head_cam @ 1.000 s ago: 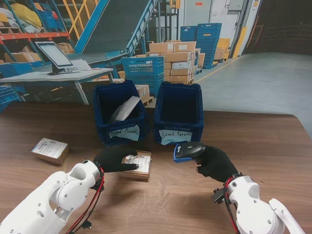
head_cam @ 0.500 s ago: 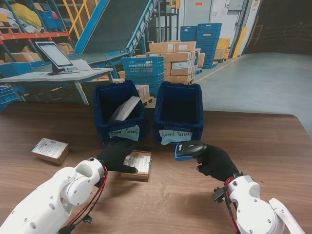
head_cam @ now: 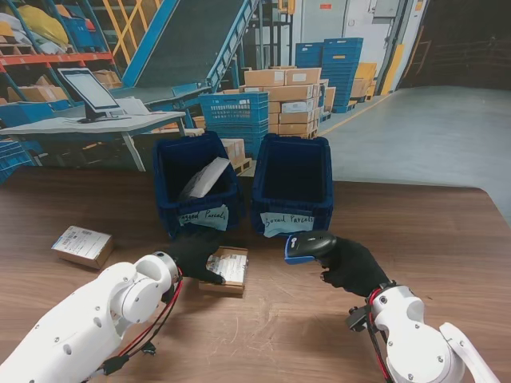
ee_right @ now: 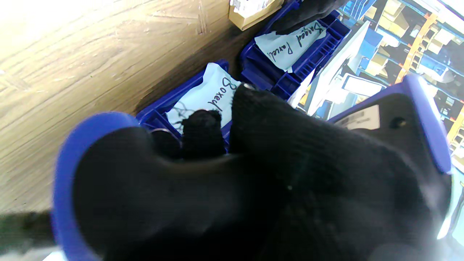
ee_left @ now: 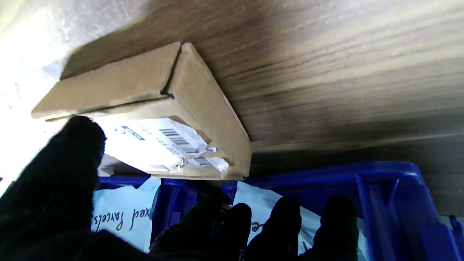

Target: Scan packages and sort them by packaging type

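Observation:
A flat cardboard box (head_cam: pixel 229 270) with a white barcode label lies on the table in front of the two blue bins. My left hand (head_cam: pixel 194 253), in a black glove, sits at the box's far-left edge. The left wrist view shows the box (ee_left: pixel 203 108) flat on the wood, the thumb (ee_left: pixel 65 156) over its label and the other fingers spread clear of it. My right hand (head_cam: pixel 351 267) is shut on a black and blue barcode scanner (head_cam: pixel 310 245), whose head faces the box. The scanner (ee_right: pixel 424 108) and glove (ee_right: pixel 290 188) fill most of the right wrist view.
The left bin (head_cam: pixel 169 187), labelled "Bagged Parcels", holds a white bagged parcel (head_cam: pixel 206 177). The right bin (head_cam: pixel 323 187) is labelled "Boxed Parcels". A second cardboard box (head_cam: pixel 82 246) lies at the far left of the table. Warehouse shelving and crates stand behind.
My left arm has swung forward, and its hand has slid off the top of the box to its far-left edge. The right hand and scanner have hardly moved.

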Controlling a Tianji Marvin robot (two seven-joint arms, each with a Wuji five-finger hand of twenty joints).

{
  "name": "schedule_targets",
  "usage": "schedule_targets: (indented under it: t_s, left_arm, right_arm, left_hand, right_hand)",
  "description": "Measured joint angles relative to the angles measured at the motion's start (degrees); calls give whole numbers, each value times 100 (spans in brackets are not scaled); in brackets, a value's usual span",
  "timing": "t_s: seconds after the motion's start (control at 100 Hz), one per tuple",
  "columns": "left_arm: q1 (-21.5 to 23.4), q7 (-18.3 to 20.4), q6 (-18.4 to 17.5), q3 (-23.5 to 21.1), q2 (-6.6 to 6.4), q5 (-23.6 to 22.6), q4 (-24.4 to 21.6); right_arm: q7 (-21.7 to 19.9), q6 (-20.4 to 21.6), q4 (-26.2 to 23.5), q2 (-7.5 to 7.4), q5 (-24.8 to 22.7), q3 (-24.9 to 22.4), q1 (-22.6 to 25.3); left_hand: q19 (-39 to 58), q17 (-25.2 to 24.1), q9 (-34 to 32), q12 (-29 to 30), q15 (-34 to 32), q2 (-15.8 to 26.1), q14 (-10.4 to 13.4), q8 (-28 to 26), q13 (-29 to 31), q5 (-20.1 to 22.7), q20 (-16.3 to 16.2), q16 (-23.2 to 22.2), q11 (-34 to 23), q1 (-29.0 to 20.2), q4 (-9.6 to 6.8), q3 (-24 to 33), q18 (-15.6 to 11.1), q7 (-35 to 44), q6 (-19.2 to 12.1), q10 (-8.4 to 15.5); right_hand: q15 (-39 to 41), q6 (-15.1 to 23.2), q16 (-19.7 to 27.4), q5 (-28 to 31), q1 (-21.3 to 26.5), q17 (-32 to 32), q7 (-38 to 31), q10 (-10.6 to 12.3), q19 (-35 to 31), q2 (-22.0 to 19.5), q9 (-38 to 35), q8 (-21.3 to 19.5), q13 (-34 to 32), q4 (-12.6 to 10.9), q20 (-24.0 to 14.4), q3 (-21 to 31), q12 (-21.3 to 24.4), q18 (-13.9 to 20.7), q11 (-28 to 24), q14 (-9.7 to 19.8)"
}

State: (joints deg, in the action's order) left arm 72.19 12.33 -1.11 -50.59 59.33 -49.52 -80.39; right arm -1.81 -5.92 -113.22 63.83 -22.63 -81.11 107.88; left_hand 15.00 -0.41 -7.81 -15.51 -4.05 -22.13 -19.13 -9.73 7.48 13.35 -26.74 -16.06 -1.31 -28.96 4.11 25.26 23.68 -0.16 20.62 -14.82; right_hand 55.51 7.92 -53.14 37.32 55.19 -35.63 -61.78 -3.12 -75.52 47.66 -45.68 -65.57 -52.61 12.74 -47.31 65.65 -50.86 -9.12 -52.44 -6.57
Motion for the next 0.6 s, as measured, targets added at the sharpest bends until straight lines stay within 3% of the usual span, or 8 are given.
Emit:
schedule_targets:
  t_s: [0.15, 0.2, 0.25, 0.29, 0.37, 0.6]
  left_arm:
    - [-183, 267, 27, 130, -2, 576, 155]
    - [-249, 290, 81, 227, -11, 508, 191]
    - [-318, 278, 126, 332, -17, 294, 221]
    - [-369, 243, 156, 389, -15, 199, 248]
    - [-439, 178, 245, 443, 5, 360, 323]
    - [-622, -27, 344, 682, 40, 426, 544]
  right_arm:
    - [-25, 0, 0, -3, 12, -3, 0]
    - [-32, 0, 0, -4, 18, -3, 0]
    - [-42, 3, 0, -5, 23, -3, 0]
    - [-50, 4, 0, -6, 27, -3, 0]
    - [-66, 9, 3, -7, 40, -4, -5]
    - [-141, 50, 51, -20, 59, -2, -40]
  left_hand:
    - [-71, -21, 83, 298, 51, -40, 0, 74, -148, -229, 74, 61, 84, -1, 43, 41, -6, -70, 33, -69]
    - [-73, -23, 83, 385, 57, -35, 0, 137, -215, -228, 109, 98, 84, 157, 74, 42, -8, -70, 53, -78]
    - [-74, -23, 83, 416, 57, -32, 0, 149, -215, -262, 115, 102, 84, 379, 259, -9, -11, -60, 72, -89]
    - [-74, -23, 83, 446, 57, -32, 0, 150, -215, -284, 117, 102, 84, 477, 317, -13, -12, -71, 99, -110]
    - [-74, -23, 83, 473, 57, -94, 1, 191, -215, -284, 118, 103, 86, 270, 280, 19, -13, -71, 105, -129]
    - [-75, -23, 83, 668, 57, -321, 1, 350, -215, -284, 121, 109, 89, 587, 330, 70, -13, -71, 124, -155]
  right_hand:
    - [0, 0, -1, 0, 0, 0, 0, 0, 0, 0, 0, 0, 0, 0, 0, 1, -3, 0, 0, 0]
    - [0, 0, -1, 0, 0, 0, 0, 0, 0, 0, -1, 0, 0, 0, 0, 1, -5, 0, 0, -1]
    - [0, 0, -1, 0, 0, 0, 0, 0, 0, 0, -2, 0, 0, 0, 0, 1, -10, 0, 0, -1]
    - [0, 0, -2, 0, 0, 0, 0, 0, 0, 0, -2, 0, 0, 0, 0, 1, -12, 0, 0, -1]
    - [0, 0, -3, 0, 0, 0, 0, 0, 0, 0, -2, 0, 0, 0, 0, 1, -13, 0, 0, -1]
    - [1, 0, -4, 0, 0, 0, 0, 0, 0, 0, -2, -1, 0, 0, 0, 1, -14, 0, 0, -2]
